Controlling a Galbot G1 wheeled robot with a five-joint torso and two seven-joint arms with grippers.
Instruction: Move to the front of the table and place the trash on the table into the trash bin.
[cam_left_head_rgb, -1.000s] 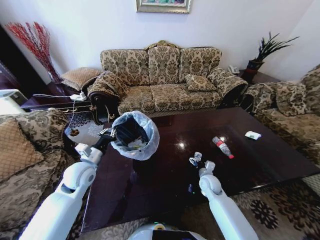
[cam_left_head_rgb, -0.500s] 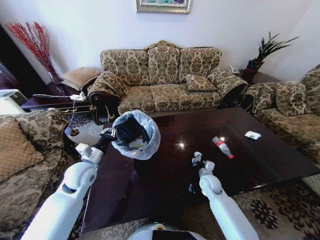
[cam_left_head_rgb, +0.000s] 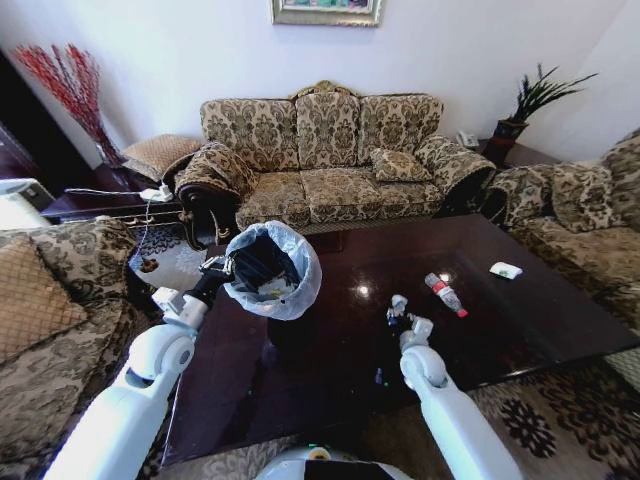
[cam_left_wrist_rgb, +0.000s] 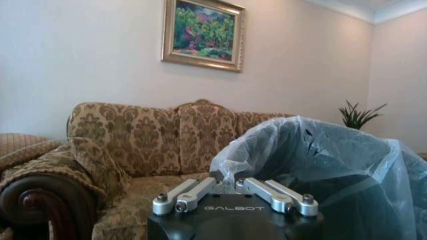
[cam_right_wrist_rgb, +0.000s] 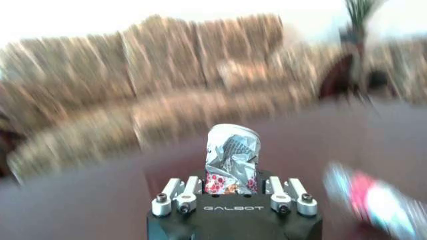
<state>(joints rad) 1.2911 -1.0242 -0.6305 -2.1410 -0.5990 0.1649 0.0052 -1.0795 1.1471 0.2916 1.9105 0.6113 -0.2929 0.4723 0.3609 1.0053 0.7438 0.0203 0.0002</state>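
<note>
Right gripper (cam_right_wrist_rgb: 230, 192) is clamping the shiny wrapper (cam_right_wrist_rgb: 231, 155), left gripper (cam_left_head_rgb: 215, 268) pinching the trash bin (cam_left_head_rgb: 270, 270) rim at its nine o'clock; carry it high, releasing only over the opening.

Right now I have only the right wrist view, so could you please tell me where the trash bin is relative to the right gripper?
Observer: The trash bin is to the left of the right gripper, which holds the wrapper, towards the left end of the table.
Operator: Is anything holding it?
Observer: Yes, the left gripper has its jaws shut on the bin's bag-lined rim.
Operator: Any trash beyond the bottle?
Observer: Past the bottle, a white scrap lies farther right.
</note>
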